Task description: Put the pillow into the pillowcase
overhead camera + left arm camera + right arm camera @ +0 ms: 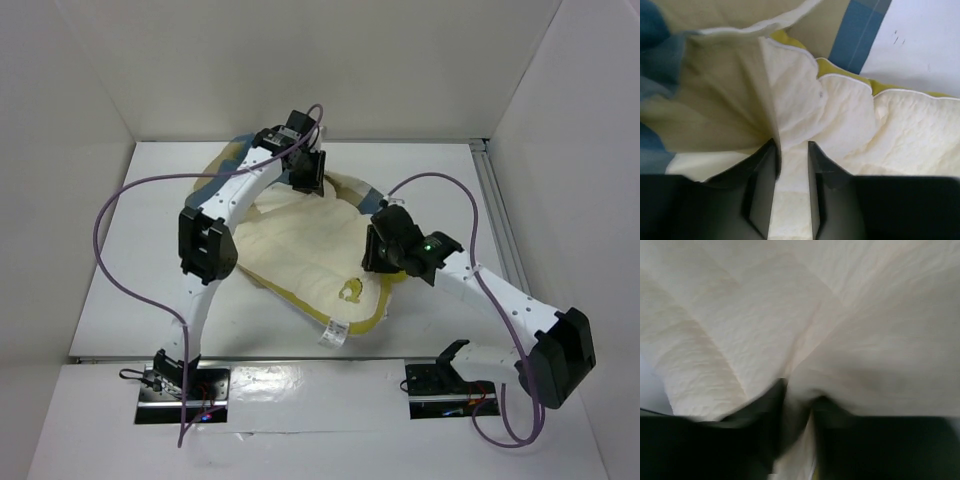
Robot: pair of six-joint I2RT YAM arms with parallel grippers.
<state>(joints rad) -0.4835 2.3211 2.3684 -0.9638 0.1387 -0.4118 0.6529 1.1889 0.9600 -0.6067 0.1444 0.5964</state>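
Note:
The cream pillow (300, 255) lies mid-table, its yellow edge band, logo and white tag turned toward the near edge. Its far end sits in the mouth of the blue-and-tan checked pillowcase (228, 165). My left gripper (308, 178) is at the pillow's far edge. In the left wrist view the left gripper (792, 145) is partly open at a fold of pillow (900, 130), with pillowcase (700, 100) draped to its left. My right gripper (383, 255) is at the pillow's right side. The blurred right wrist view shows the right gripper (800, 395) partly open around bunched pillow (740, 315).
White walls enclose the white table (130, 280) at the back and on both sides. An aluminium rail (497, 215) runs along the right edge. Purple cables (110, 215) loop above the table beside both arms.

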